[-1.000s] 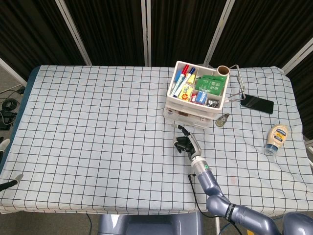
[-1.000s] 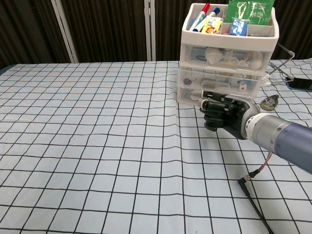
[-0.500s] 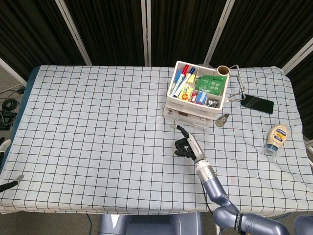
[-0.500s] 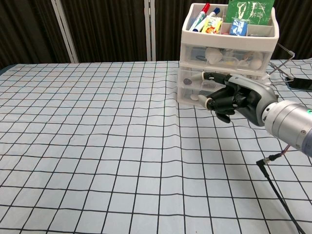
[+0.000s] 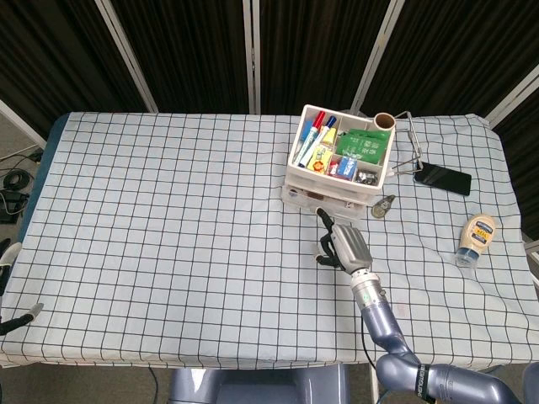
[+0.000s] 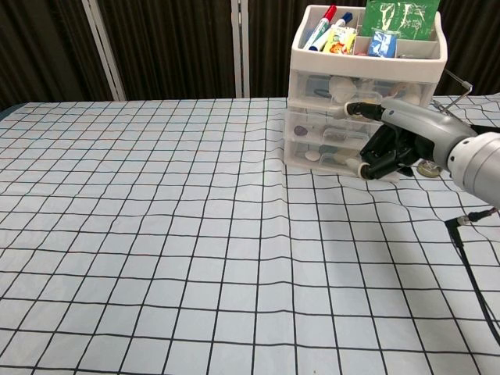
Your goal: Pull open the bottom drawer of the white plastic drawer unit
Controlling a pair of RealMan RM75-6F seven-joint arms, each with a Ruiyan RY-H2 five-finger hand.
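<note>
fingers (image 6: pixel 367 167) of the right hand (image 6: pixel 394 144) are curled in at the front of the drawer unit (image 6: pixel 363 87), tips low against the bottom drawer (image 6: pixel 324 155), one longer finger lying across the middle drawer face; whether they hook the drawer's pull or only press on it cannot be told. in the head view the same right hand (image 5: pixel 345 245) sits just in front of the unit (image 5: pixel 337 168), its arm running back toward the near desk edge.

the unit stands toward the far right of the desk (image 5: pixel 168 252), a short way in from the far edge. the bottom drawer looks flush with the drawers above it, shut. left of the unit the checked cloth runs wide and bare to the desk's left edge; in front of it there is open cloth around the hand to the near edge.

right of the unit lie a wire stand (image 5: pixel 410 151), a black phone (image 5: pixel 442 178), a small round tag (image 5: pixel 384 206), and further right a squeeze bottle (image 5: pixel 476 236) close to the right edge. a cable (image 6: pixel 473 258) trails on the cloth right of the hand.

the unit's open top tray holds markers (image 6: pixel 322 27) and a green packet (image 6: pixel 402 19); the drawers' contents are blurred through the plastic. at the left frame edge, well left of the unit, a dark tip (image 5: pixel 17 318) shows; the left hand itself cannot be made out.
</note>
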